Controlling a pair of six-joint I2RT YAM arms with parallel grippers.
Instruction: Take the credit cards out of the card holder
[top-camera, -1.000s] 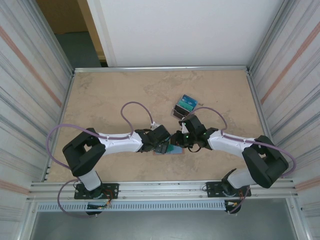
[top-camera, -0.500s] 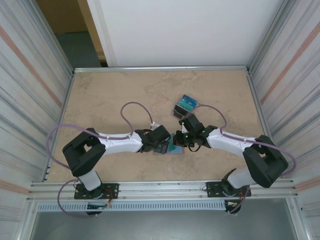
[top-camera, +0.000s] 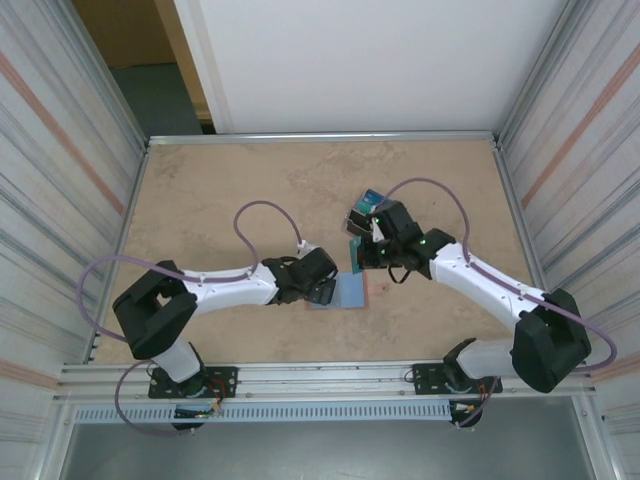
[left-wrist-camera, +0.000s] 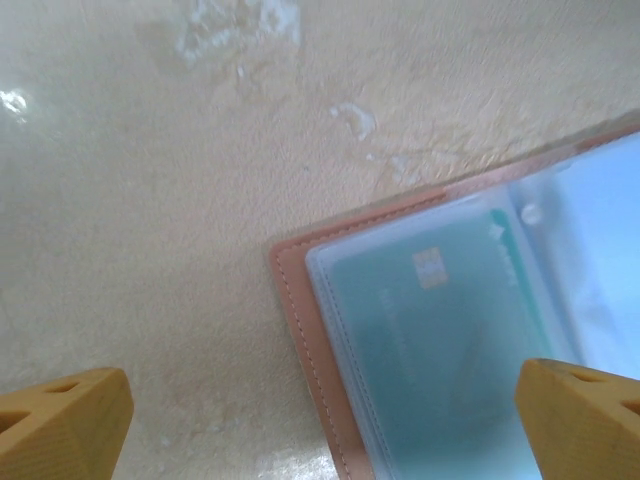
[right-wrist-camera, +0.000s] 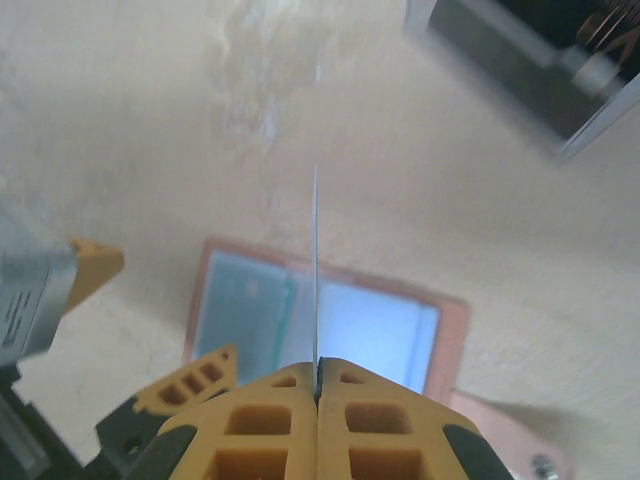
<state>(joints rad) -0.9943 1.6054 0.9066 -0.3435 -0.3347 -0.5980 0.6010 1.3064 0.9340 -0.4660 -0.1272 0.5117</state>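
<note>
My right jaws, pinching a thin light-blue credit card (right-wrist-camera: 316, 270), have just lifted it from the salmon-pink folding card holder (right-wrist-camera: 450, 330); left jaws spread.

The salmon-pink card holder (top-camera: 345, 293) lies open and flat, blue inside facing up, just nearer than the clear box (top-camera: 368, 209). One pale teal card (left-wrist-camera: 430, 340) sits in its sleeve. A second card (right-wrist-camera: 316, 270) stands upright and edge-on, lifted toward the box, pinched by the right gripper (right-wrist-camera: 317, 377).

Materials / finish check
card holder (left-wrist-camera: 300, 340): pink leather-look, stitched edge, glossy clear plastic sleeves. table (left-wrist-camera: 150, 200): mottled stone-look, slight sheen. fingers (right-wrist-camera: 260, 425): matt orange plastic.
</note>
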